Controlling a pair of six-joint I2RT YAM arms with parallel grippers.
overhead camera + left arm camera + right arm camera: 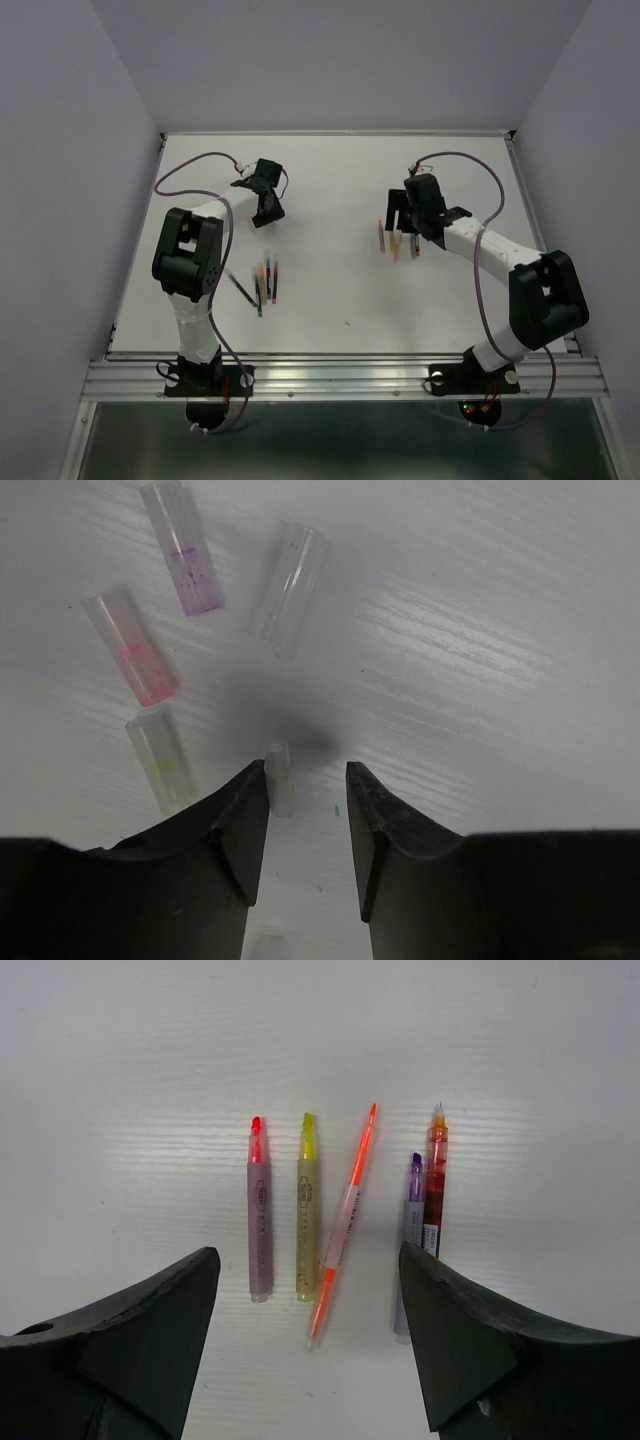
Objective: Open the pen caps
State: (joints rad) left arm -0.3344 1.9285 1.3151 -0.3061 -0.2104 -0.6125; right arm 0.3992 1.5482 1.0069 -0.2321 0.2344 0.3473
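Observation:
In the left wrist view several loose pen caps lie on the white table: a purple-tinted one (183, 548), a clear one (290, 585), a pink one (131, 647), a yellow-green one (160, 762) and a small white one (278, 778). My left gripper (307, 780) is open and low over the table, and the white cap lies beside its left fingertip. My right gripper (307, 1253) is wide open above uncapped pens: pink (259, 1210), yellow (306, 1205), thin orange (345, 1225), purple (410, 1225) and red (434, 1180). Neither gripper holds anything.
In the top view a second group of several pens (265, 280) lies near the left arm's elbow. The left gripper (268, 213) is at the table's back left and the right gripper (402, 225) at the back right. The table's metal front rail (340, 375) runs by the arm bases.

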